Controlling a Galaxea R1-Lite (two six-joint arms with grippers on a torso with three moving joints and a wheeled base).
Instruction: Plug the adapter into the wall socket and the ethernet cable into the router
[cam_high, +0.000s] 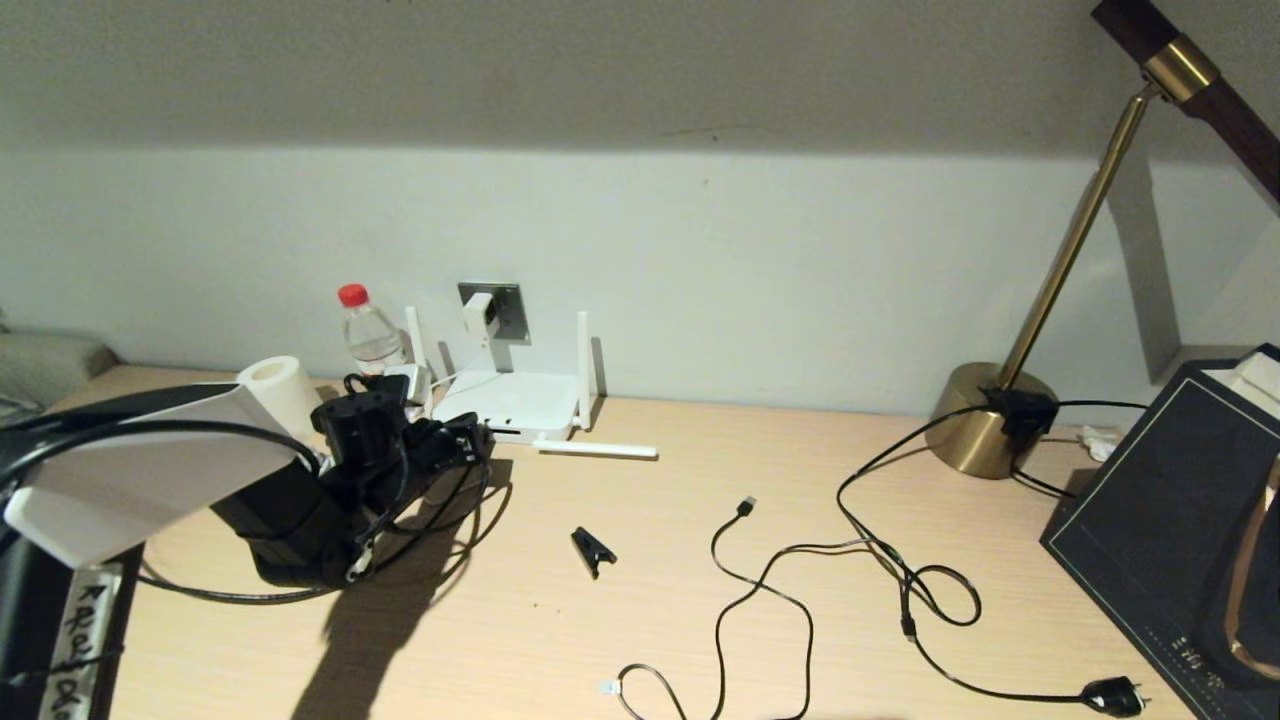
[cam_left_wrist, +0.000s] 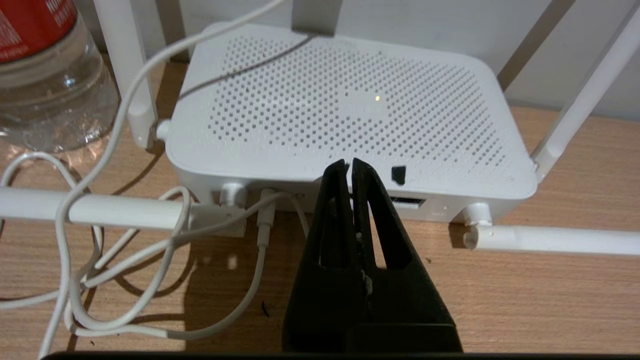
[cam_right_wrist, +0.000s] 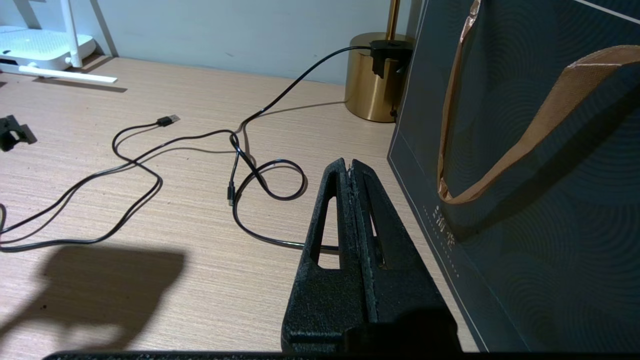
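Note:
The white router (cam_high: 510, 400) sits against the wall, and the white adapter (cam_high: 479, 316) is in the grey wall socket (cam_high: 510, 310) above it. My left gripper (cam_high: 478, 440) is shut, its tips pressed to the router's (cam_left_wrist: 350, 100) port face, beside the dark port slot (cam_left_wrist: 407, 201). Black cables loop on the table around my left arm. My right gripper (cam_right_wrist: 348, 162) is shut and empty, low over the table beside a dark bag (cam_right_wrist: 525, 200).
A water bottle (cam_high: 370, 335) and paper roll (cam_high: 270, 385) stand left of the router. One antenna (cam_high: 600, 450) lies flat on the table. A small black clip (cam_high: 593, 550), a thin USB cable (cam_high: 745, 505), a black plug (cam_high: 1115, 695) and a brass lamp base (cam_high: 985, 420) lie right.

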